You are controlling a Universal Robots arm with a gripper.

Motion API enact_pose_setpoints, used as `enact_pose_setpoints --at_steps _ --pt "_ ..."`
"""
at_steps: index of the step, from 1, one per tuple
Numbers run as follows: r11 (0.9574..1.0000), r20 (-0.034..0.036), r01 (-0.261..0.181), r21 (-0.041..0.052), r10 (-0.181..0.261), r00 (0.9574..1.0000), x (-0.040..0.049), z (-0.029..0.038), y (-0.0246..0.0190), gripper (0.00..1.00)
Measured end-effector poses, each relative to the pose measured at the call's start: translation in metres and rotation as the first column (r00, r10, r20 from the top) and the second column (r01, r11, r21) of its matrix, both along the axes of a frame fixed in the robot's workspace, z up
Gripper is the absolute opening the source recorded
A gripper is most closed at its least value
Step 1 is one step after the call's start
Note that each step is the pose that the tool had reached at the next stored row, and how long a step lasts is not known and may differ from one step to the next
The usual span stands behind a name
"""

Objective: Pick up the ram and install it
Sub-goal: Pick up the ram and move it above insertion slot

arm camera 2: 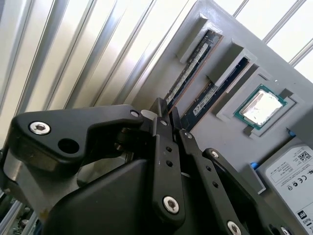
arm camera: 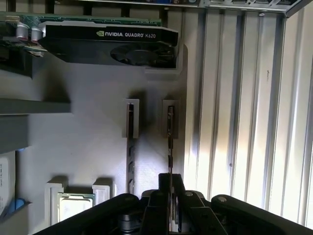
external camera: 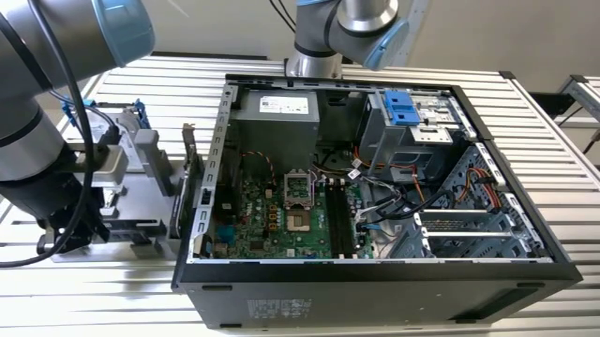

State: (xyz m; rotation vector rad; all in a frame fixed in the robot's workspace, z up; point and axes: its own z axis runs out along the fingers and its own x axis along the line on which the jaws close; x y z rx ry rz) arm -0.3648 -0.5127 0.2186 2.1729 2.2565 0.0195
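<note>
— Where is the ram?
— The ram [arm camera: 170,129] stands on edge in the grey tray [arm camera: 88,147], in the slot nearest the slatted tabletop [arm camera: 254,122]. A second stick [arm camera: 130,147] stands just beside it.
— And the gripper?
— The gripper [arm camera: 171,182] is at the ram's near end, and the ram's long axis runs straight away from it, parallel to the slats. The jaws look clenched on the thin board, one on each face.

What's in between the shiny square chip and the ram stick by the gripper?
Another ram stick stands in its own slot between the chip and the ram at the gripper, in the second wrist view.
</note>
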Motion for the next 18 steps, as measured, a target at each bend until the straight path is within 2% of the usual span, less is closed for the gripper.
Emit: enact_pose_setpoints --at_steps 18 --pt "1.0000 0.0000 0.000 0.0000 0.000 1.0000 0.0000 0.0099 0.0000 0.00"
